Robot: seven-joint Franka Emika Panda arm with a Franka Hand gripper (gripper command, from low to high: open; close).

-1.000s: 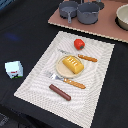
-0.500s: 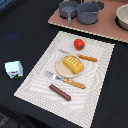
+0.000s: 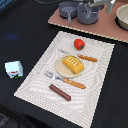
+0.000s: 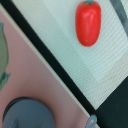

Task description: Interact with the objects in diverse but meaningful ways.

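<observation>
On striped mat (image 3: 37, 80): red tomato (image 3: 79, 43), free, near far edge; gripper (image 3: 89, 7) above grey pots (image 3: 68, 9), jaws wide open. Advice: descend centred over tomato, close gently across rounded sides

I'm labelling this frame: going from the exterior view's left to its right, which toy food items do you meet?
Milk carton → brown sausage → yellow bread piece on the round plate → red tomato.
</observation>
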